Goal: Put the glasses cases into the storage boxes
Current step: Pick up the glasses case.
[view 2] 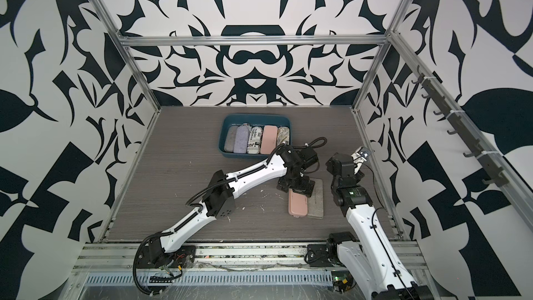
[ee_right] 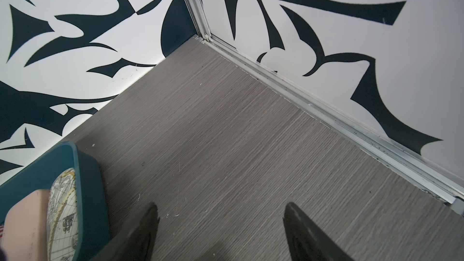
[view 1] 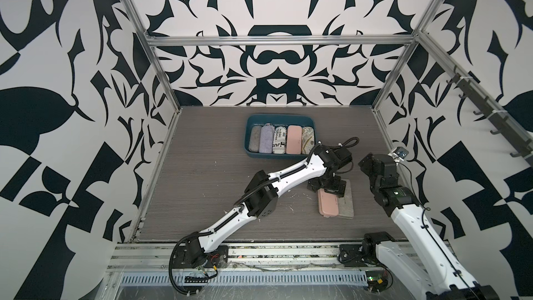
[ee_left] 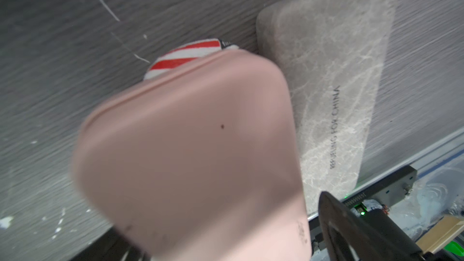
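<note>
A pink glasses case [view 1: 328,205] [ee_left: 190,146] lies on the table to the right of centre, with a grey marble-patterned case [view 1: 347,206] [ee_left: 326,84] right beside it. A red-and-white striped case [ee_left: 185,57] peeks out from under the pink one. My left gripper [view 1: 328,190] is open and straddles the far end of the pink case. One finger [ee_left: 351,234] stands a small gap off the case's side, and the other finger is hidden. The teal storage box [view 1: 277,116] [ee_right: 88,171] at the back holds several cases in a row. My right gripper [ee_right: 221,212] hangs open over bare table.
The right arm [view 1: 383,180] stands close to the right of the two loose cases, near the right wall rail [ee_right: 326,111]. The left arm [view 1: 288,174] stretches diagonally across the table centre. Aluminium rails [view 1: 259,255] run along the front edge.
</note>
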`<state>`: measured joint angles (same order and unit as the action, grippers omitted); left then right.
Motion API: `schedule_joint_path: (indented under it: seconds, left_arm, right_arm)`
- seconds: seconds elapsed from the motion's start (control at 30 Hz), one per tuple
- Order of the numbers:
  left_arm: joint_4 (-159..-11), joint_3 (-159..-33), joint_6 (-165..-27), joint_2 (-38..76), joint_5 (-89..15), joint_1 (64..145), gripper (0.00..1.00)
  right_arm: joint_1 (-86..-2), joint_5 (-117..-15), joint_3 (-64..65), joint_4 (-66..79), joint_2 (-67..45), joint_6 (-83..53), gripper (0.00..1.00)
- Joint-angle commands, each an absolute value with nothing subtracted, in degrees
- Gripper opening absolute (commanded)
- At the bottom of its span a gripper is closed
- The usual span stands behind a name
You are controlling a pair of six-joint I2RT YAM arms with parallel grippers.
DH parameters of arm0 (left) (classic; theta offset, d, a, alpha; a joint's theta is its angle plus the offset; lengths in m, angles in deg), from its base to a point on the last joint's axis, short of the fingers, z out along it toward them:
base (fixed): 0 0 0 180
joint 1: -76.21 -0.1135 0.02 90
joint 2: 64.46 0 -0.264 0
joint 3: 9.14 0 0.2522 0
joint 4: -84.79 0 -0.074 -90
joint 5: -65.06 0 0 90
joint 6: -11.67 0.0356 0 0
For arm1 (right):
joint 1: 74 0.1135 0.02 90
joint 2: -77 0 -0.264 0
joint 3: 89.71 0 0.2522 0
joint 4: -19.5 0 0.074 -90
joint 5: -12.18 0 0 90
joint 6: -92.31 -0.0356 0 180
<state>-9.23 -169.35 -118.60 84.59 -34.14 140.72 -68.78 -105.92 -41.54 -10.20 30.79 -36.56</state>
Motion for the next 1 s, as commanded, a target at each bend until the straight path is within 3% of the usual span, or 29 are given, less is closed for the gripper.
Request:
schedule_joint_path:
  seconds: [0.0, 0.5, 0.97]
  left_arm:
    - [-6.62, -170.42, -117.5, 86.05, -35.11, 140.89, 0.98]
    - [-8.06, -158.51, -116.22, 78.4, -31.13, 139.41, 0.71]
    - [-13.24, -146.66, -114.41, 66.22, -32.6, 135.48, 0.7]
  right_arm:
    - [-69.07, -106.17, -41.59, -8.5, 30.95, -36.62, 0.81]
    - [-69.22, -105.6, -41.32, -8.23, 29.98, -36.09, 0.81]
    - [-69.31, -105.13, -41.41, -7.29, 28.79, -35.66, 0.81]
